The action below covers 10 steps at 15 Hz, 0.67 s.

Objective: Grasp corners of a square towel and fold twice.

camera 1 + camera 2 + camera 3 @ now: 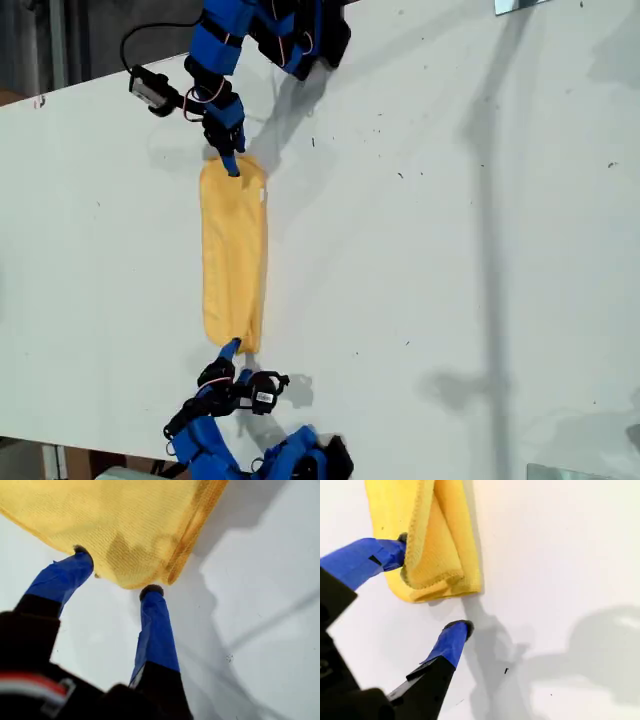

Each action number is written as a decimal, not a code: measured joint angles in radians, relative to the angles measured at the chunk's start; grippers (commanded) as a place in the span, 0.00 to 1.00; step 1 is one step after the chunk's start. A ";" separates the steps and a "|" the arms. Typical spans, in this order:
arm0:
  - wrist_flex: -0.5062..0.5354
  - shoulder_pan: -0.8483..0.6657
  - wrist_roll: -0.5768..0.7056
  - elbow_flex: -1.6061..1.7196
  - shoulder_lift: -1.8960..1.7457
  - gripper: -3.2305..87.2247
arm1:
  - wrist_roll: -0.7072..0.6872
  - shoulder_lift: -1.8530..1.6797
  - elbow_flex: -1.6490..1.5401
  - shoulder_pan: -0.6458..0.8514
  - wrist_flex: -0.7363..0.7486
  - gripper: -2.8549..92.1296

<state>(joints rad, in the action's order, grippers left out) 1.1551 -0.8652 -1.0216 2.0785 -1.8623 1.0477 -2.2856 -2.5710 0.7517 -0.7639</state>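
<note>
Obs. 1: my first gripper [116,572] is wide open and has hold of nothing. One blue-taped fingertip [82,554] sits at the hem of the yellow-orange terry cloth towel [115,515]. The other fingertip [150,591] lies just short of the cloth's rounded end [127,582]. The cloth spreads away ahead of both tips, and doubled hems run off beyond the second tip. Whether this end lies flat or is raised off the white table top [260,630] cannot be told.

Obs. 2: my second gripper [432,582] is also wide open, with nothing clamped. One taped fingertip [400,542] touches the side of the towel's end, against the curled upper layer. The other fingertip [461,626] is down near the bare table, apart from the cloth, which ends between the two tips and slightly ahead of them.

Obs. 3, exterior view: the towel [232,250] lies folded into a long narrow strip. A small white tag [265,196] shows on its long edge. One blue arm [225,60] meets one short end and another blue arm [200,440] meets the opposite end. The wrist views do not settle which arm is which.
</note>
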 measured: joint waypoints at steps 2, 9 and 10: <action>-0.003 -0.109 0.091 -0.137 0.138 0.34 | 0.000 0.009 0.000 0.002 0.005 0.28; 0.222 -0.129 0.137 -0.584 0.373 0.29 | 0.000 0.012 0.000 -0.003 0.005 0.26; 0.215 -0.123 0.140 -0.563 0.348 0.27 | 0.000 0.012 0.000 -0.003 0.005 0.26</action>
<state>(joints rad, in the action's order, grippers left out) 1.3698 -0.9879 -0.8820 1.5156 -1.5140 1.0477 -2.2734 -2.5710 0.7486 -0.7593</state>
